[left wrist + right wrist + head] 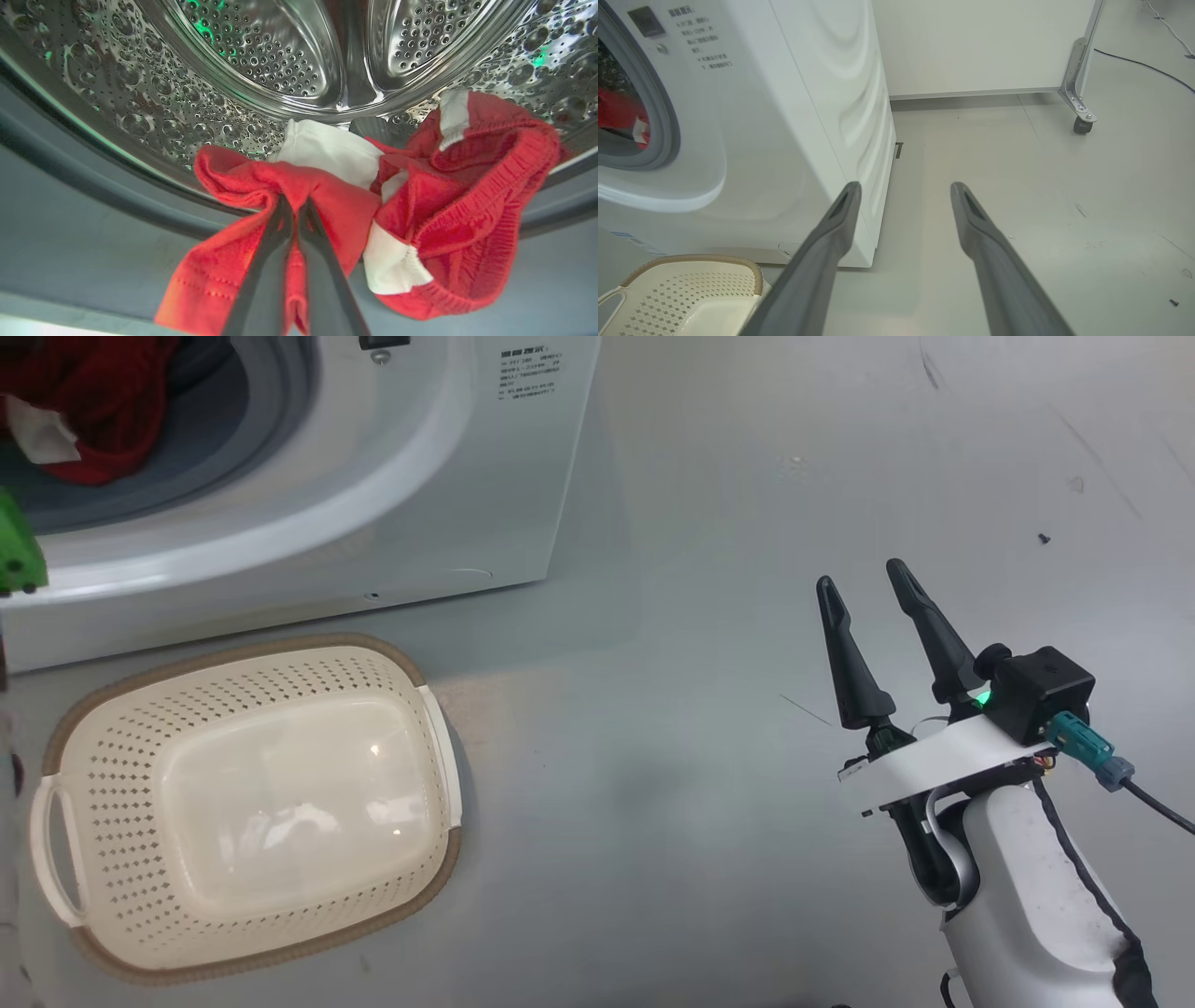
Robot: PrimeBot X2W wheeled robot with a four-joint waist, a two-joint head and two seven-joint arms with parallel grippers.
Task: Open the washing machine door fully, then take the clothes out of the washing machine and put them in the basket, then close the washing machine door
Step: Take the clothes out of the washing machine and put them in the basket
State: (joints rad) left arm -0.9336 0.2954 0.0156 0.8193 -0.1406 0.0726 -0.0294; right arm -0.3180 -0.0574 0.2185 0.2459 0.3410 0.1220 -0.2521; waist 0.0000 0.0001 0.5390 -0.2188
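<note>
On the grey floor [709, 616], a cream perforated basket [233, 658] is set just near of the white washing machine [420, 476]. Red, white-trimmed clothes [467, 186] are clamped at the drum mouth by the left gripper [294, 205], above the basket's far side. The right gripper [861, 574] is held open, well right.

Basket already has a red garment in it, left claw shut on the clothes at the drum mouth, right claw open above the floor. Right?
One thing is wrong: the basket holds no garment, as the head view shows. The rest stands: the left claw is shut on the clothes at the drum mouth, and the right claw is open above the floor.
</note>
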